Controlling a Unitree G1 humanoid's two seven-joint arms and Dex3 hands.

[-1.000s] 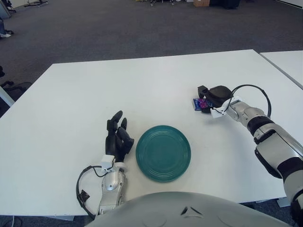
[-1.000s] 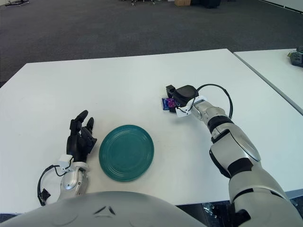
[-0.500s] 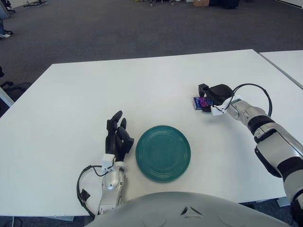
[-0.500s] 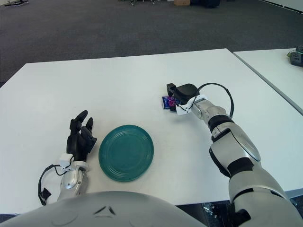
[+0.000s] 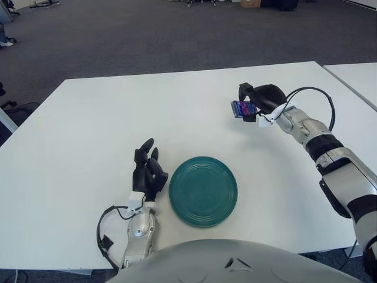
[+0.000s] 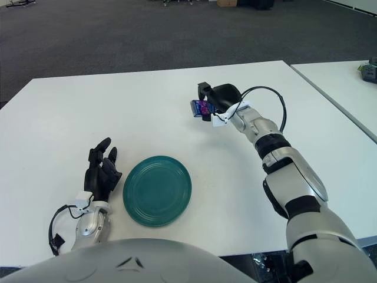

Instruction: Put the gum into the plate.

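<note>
1. Left eye view: right hand is extended over the far right part of the white table, fingers pinched on the gum pack, a small blue-purple packet. The pack appears lifted clear of the tabletop, though contact underneath can't be fully ruled out.
2. Gum location: in the right hand, beyond and to the right of the green plate, well apart from it.
3. Handling guess: small, light, fairly stiff packet with a glossy wrapper, likely a bit slippery. Not fragile. Its flat faces look like the best place to hold it; the fingers seem to clamp one end, with most of the pack sticking out toward the robot's left. A light squeeze should be enough, and a drop from low height should do no harm.
4. Left hand rests on the table just beside the plate's left rim, fingers loosely spread and pointing up, holding nothing. Idle.
5. Obstacles: none on the table between gum and plate. Plate is shallow and holds nothing. A cable loops off the right wrist but stays behind the hand.
6. A second table edge sits at far right, not in the path.
</note>
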